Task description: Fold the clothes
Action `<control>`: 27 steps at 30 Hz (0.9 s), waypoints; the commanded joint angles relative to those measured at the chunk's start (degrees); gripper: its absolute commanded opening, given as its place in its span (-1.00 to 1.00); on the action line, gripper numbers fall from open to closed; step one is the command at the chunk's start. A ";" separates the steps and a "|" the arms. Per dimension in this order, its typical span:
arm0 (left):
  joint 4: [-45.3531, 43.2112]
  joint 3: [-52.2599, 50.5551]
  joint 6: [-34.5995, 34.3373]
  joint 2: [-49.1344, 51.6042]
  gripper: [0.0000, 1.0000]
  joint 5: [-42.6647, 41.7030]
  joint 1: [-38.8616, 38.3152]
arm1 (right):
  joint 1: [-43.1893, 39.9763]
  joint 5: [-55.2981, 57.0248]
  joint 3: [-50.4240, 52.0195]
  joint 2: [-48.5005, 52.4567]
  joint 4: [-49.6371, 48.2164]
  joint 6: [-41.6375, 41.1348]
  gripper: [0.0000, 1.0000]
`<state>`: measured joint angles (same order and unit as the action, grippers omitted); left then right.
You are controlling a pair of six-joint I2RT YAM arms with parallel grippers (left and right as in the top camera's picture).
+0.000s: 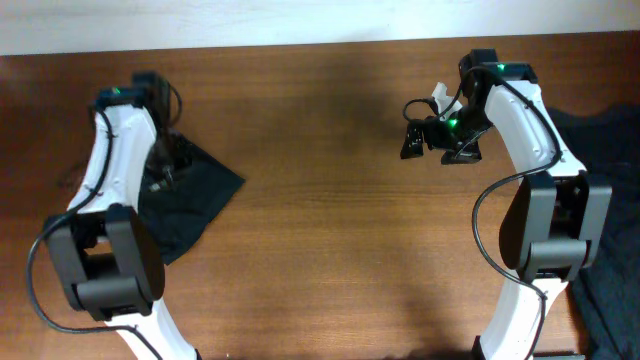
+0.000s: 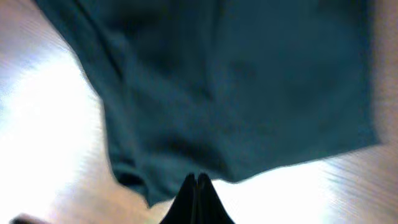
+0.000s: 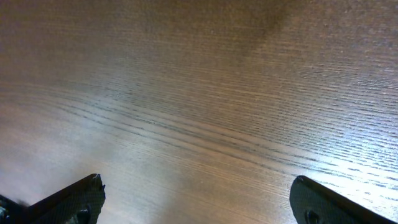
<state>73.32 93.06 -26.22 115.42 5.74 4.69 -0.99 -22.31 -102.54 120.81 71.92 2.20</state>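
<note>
Worktop (image 1: 320, 230): brown wood, strong grain, glare patches in both wrist views. Pale wall strip (image 1: 250, 20) along far edge.

Clothes (image 1: 195, 200): dark, flat angular patch on worktop's left side, partly under left arm. Blurred in left wrist view; no waistband visible.

Left tool (image 2: 196, 182): fingers pressed together, tips at cloth's near edge; cannot tell whether fabric is pinched.

Right tool (image 3: 199, 196): fingers spread wide, only bare wood between, well apart from clothes.

Dark rumpled heap (image 1: 610, 200): at right edge, beside right arm's base.
</note>
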 commanded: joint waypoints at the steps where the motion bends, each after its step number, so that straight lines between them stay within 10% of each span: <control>1: -2.91 -5.33 -0.79 0.50 -0.99 -3.26 2.64 | -0.20 0.35 -0.48 -1.51 0.04 0.37 0.98; 27: -34.80 -17.11 2.16 0.70 -1.00 16.79 14.08 | -0.20 0.35 -0.48 -1.51 0.04 0.39 0.98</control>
<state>40.36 76.60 -26.13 115.31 19.22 17.45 -0.99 -22.31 -102.54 120.81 71.94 2.20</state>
